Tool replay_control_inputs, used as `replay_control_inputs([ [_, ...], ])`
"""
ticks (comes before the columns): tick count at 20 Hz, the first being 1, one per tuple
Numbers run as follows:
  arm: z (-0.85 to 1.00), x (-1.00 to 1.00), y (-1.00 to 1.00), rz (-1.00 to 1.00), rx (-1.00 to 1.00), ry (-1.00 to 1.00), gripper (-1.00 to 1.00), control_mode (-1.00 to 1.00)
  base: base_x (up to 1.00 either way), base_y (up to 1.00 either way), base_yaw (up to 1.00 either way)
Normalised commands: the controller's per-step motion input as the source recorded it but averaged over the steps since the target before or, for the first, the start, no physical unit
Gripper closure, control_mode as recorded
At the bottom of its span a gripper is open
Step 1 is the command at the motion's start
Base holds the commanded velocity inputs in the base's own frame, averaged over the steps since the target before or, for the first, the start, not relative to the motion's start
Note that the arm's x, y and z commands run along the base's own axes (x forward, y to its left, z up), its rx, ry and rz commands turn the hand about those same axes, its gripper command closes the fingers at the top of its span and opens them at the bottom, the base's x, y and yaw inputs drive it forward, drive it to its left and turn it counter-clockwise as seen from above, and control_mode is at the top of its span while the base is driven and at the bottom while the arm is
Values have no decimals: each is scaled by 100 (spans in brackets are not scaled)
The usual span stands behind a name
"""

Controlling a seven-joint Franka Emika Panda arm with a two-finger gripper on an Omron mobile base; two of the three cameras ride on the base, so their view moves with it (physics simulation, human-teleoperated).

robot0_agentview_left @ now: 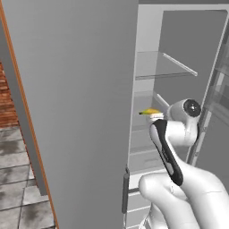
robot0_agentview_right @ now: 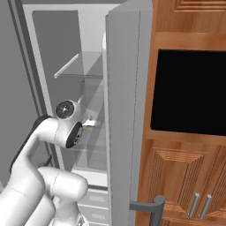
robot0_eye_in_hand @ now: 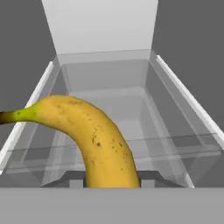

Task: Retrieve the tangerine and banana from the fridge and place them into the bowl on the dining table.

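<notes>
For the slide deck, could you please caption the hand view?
Gripper shut on the banana, above a glass shelf inside the open fridge.

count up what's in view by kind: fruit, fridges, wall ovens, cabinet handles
fruit: 1, the banana, held in the shut gripper
fridges: 1, the fridge, doors open
wall ovens: 1, the dark oven panel
cabinet handles: 2, the metal handles below the oven
total: 5

Brick wall (robot0_agentview_left: 6, 100), grey tiled floor (robot0_agentview_left: 18, 179), wooden cabinets (robot0_agentview_right: 185, 176)
</notes>
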Motion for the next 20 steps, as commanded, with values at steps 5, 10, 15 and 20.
replay_control_inputs([
  [5, 89, -88, 1, 0, -1, 6, 100, -100, 0, 0, 0],
  [10, 30, -99, 1, 1, 0, 18, 100, -100, 0, 0, 0],
  [15, 1, -96, 9, 5, 0, 10, 100, -100, 0, 0, 0],
  [20, 0, -84, 22, 5, -1, 0, 100, -100, 0, 0, 0],
])
